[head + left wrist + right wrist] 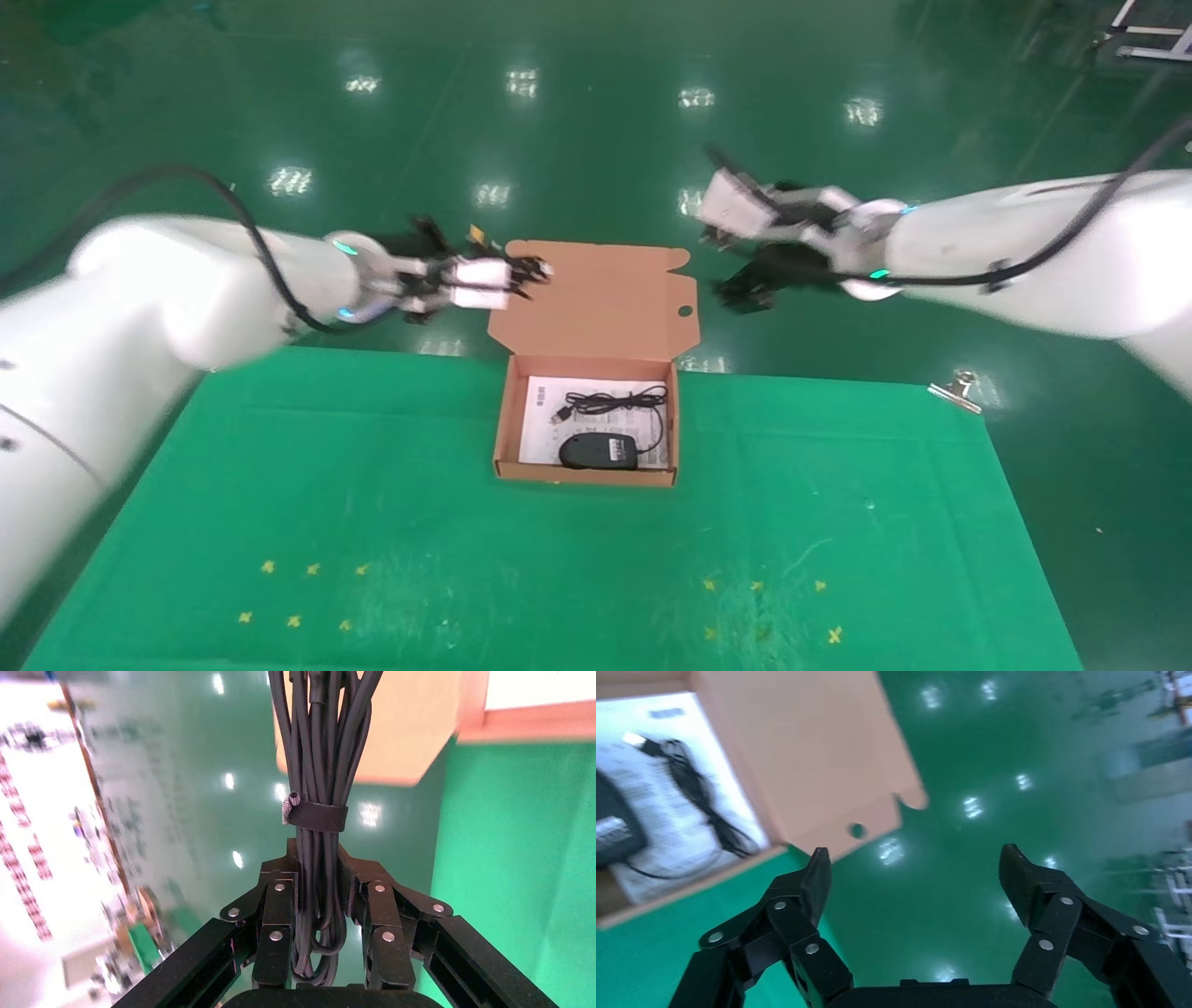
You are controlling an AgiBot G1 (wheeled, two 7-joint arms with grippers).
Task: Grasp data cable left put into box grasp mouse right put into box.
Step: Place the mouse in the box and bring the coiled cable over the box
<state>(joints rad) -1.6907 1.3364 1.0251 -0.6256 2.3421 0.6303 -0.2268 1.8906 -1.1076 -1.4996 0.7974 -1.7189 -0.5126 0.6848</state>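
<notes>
Left gripper (320, 910) clenched on the data cable (318, 776), held beside the lid of the box (596, 298). Mouse (599, 451) already lies in the box on the desk (372, 485). Step in hand: cable drop; next move must clear the lid. Right gripper (912, 881) released, empty, beyond the box.

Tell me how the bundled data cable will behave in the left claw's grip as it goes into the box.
The data cable, clamped in the left claw, probably stays bunched, since a strap binds its middle. Its free loops likely flop. It looks light, and may snag the mouse cord in the box.
</notes>
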